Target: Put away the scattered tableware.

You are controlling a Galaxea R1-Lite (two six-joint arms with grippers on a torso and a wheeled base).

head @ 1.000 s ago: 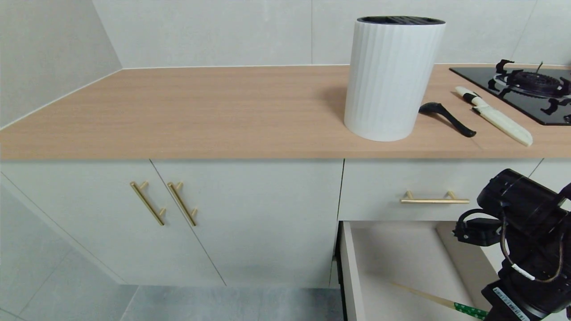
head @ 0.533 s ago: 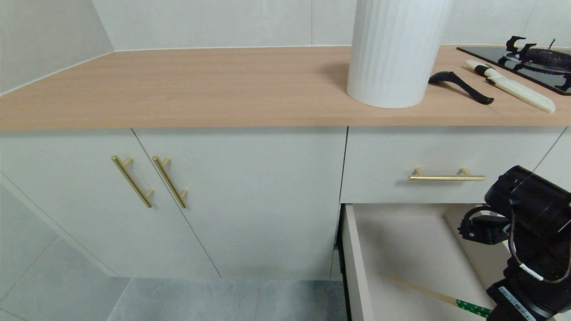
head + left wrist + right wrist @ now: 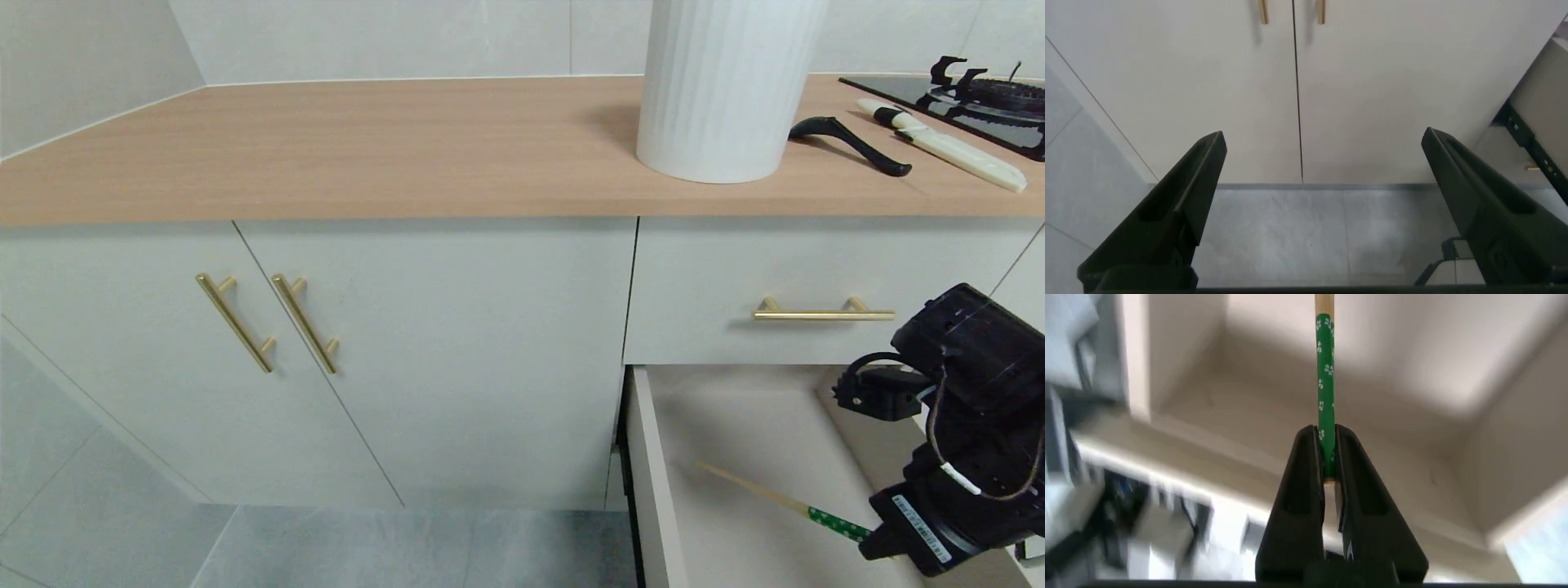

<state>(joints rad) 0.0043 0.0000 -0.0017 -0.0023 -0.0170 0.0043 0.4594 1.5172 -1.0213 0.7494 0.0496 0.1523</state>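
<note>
Down in the lower right of the head view, the right gripper (image 3: 870, 545) is clamped on a chopstick (image 3: 775, 496). In the right wrist view its two black fingers (image 3: 1308, 469) pinch the green, white-dotted end of the stick (image 3: 1324, 343), and the bare wooden length runs out ahead of them. The stick slants toward the upper left inside the open drawer (image 3: 649, 457); I can't tell whether its tip touches the drawer floor.

The left gripper (image 3: 1323, 204) is spread wide with nothing between its fingers (image 3: 1167, 220). It faces the pale cupboard doors (image 3: 1388, 82) and the grey floor (image 3: 1315, 237).

Above the open drawer, at right centre of the head view, is a shut drawer with a gold bar handle (image 3: 824, 314). Two slanted gold handles (image 3: 233, 322) sit on the cupboard doors at left centre. Along the top runs the wooden countertop (image 3: 367, 139). A white ribbed holder (image 3: 722, 90) stands upright on it at upper right. Just beside the holder lies a black spoon (image 3: 849, 145), then a pale knife (image 3: 939, 145). A black stove (image 3: 980, 94) is in the top right corner
</note>
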